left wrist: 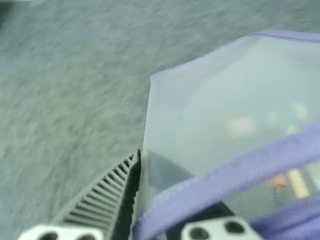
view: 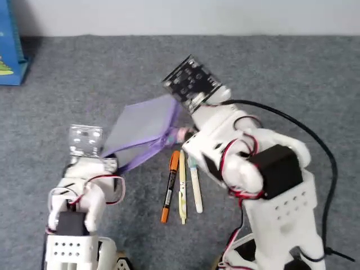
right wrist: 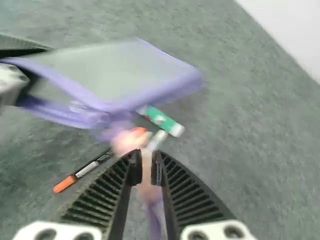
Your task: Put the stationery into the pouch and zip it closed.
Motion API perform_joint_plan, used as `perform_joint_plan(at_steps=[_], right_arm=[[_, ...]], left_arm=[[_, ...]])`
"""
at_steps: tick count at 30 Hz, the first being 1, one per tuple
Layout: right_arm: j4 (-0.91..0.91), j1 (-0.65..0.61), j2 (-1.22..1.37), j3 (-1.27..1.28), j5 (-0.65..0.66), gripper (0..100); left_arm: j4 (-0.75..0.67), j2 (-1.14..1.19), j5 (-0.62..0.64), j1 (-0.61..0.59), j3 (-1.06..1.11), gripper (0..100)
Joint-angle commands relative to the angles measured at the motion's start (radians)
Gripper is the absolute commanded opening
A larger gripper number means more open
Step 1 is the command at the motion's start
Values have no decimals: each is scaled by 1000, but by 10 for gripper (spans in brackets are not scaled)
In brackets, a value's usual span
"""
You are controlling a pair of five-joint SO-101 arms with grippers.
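Three pens, an orange marker (view: 170, 185), a yellow pen (view: 182, 194) and a white pen (view: 196, 194), are lying side by side on the grey table (view: 281, 84) between the arms. Just beyond, the left gripper (left wrist: 150, 192) is clamping the purple pouch (view: 140, 126) by its near corner, while the right gripper (right wrist: 146, 167) is pinching the zip pull (view: 181, 135). Farthest off, a blue box (view: 8, 50) is standing.

White arms (view: 281, 225), black servos (view: 279, 169), red wiring (view: 226, 153)

Right claw (right wrist: 145, 156) nips the pink zipper pull (right wrist: 127, 142) of the purple pouch (right wrist: 115, 75).
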Motion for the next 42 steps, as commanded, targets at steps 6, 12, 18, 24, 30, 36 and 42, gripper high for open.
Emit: perform_joint_plan(at_steps=[6,12,18,24,30,36,42], right_arm=[[-33,27,93,-12,-2,9],[-35,28,127,-11,-2,9],[-30,28,131,-11,-2,9],[-24,28,128,-11,-2,9],[-1,22,119,-12,-6,9],[27,27,28,-12,-29,9],[97,27,-85,-12,-100,9]], left_arm=[[146,-15,-8,-41,-137,124],[183,-15,78,-44,-139,285],[181,-17,44,-43,-139,215],[147,-17,11,-44,-133,67],[153,-17,9,-44,-153,12],[354,-8,52,-44,-412,12],[463,-6,28,-38,-607,12]])
